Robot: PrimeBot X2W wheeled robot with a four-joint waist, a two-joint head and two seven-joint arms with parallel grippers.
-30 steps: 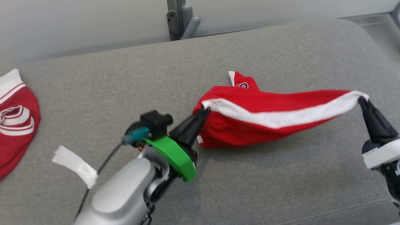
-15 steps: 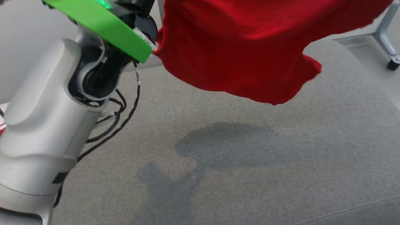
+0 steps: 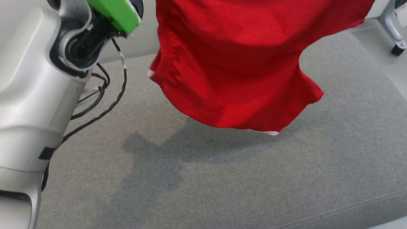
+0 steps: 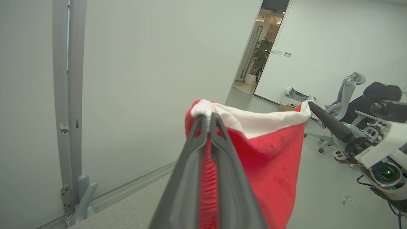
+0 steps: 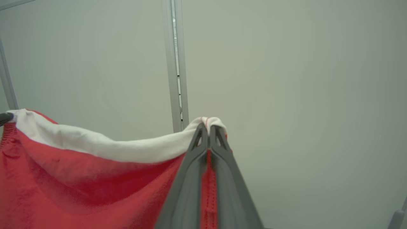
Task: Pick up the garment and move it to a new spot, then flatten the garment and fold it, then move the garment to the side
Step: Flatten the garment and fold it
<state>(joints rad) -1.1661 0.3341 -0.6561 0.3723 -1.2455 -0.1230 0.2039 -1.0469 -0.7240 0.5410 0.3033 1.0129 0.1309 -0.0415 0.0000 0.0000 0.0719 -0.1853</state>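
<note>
The jaws of the left gripper (image 4: 208,118) are pressed together on the white hem of the red garment (image 4: 270,152), at the centre of the left wrist view. Those of the right gripper (image 5: 208,127) are likewise pinched on the same white hem, at the centre of the right wrist view. The hem is stretched between the two pinch points (it sags slightly in the middle), and the red cloth hangs below it.

In the head view the garment (image 3: 235,63) is held up across the top centre of the frame, clear of the grey cushion (image 3: 222,190), on which its shadow (image 3: 178,149) is cast. The pale left arm (image 3: 28,79), with a green plate (image 3: 117,11) and black cables (image 3: 105,92), is seen at the upper left. An office chair (image 4: 348,89) and a doorway (image 4: 264,47) are seen towards the right of the left wrist view.
</note>
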